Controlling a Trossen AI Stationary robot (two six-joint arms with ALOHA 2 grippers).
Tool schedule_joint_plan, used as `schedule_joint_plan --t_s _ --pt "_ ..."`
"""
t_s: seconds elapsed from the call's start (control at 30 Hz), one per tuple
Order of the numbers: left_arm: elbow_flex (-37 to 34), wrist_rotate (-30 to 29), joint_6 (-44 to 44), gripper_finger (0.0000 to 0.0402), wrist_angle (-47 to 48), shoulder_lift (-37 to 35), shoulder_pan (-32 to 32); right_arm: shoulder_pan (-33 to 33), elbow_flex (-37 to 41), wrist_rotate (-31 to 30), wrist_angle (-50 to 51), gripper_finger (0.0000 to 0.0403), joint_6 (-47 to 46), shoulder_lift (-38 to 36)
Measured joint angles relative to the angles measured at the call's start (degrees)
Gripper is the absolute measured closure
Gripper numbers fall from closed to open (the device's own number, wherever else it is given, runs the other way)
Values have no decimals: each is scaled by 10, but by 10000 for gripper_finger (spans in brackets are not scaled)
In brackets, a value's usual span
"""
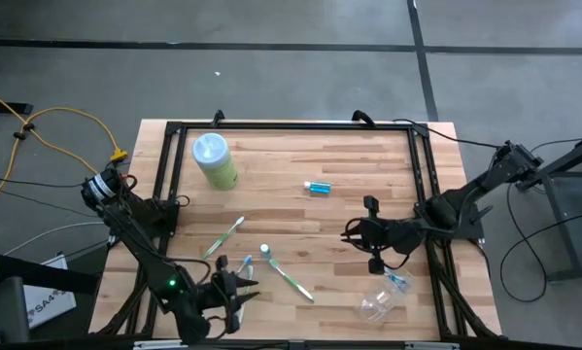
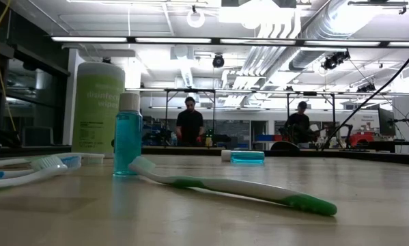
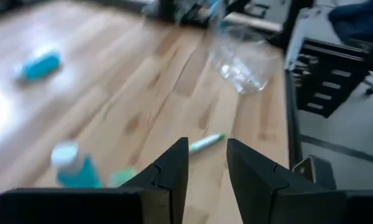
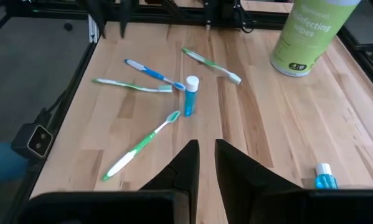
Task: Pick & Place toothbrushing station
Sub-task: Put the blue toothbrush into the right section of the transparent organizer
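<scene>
On the wooden bench (image 1: 300, 209), the left end effector (image 1: 234, 292) is hovering near the front edge with its fingers standing a narrow gap apart and gripping nothing. The right end effector (image 1: 357, 233) is hanging over the right-hand side of the bench, its fingers nearly together and empty. A small blue bottle with a white cap (image 1: 264, 253) is standing upright between them, close to the left end effector, with a green and white toothbrush (image 1: 291, 279) lying just beside it. Another green toothbrush (image 1: 224, 236) is lying to the left, and a blue toothbrush (image 4: 150, 72) is resting nearby. A clear plastic cup (image 1: 380, 304) is standing upright near the front right corner. A small blue tube (image 1: 318, 187) is lying toward the middle, and a pale-green canister (image 1: 214, 160) is standing at the back left.
</scene>
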State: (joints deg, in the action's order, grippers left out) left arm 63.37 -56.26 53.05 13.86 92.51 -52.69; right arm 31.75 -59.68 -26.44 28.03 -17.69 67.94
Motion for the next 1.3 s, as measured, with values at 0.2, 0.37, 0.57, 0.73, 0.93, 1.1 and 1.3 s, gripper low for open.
schedule_joint_plan --t_s 0.2,0.37,0.57,0.73,0.93,1.1,1.3 --pt "0 65 201 297 117 0 4 0 0 0 1 358 7 0" --pt "0 173 313 297 202 2 21 0 0 0 7 358 11 0" --pt "0 301 362 297 259 10 42 0 1 0 18 359 11 0" --pt "0 328 355 295 258 10 51 0 1 1 18 359 15 0" --pt "0 340 364 257 266 10 51 0 11 25 17 359 30 0" --pt "0 350 417 225 303 10 51 0 35 27 16 359 27 0" --pt "0 352 443 220 310 14 51 0 57 27 -2 359 23 0"
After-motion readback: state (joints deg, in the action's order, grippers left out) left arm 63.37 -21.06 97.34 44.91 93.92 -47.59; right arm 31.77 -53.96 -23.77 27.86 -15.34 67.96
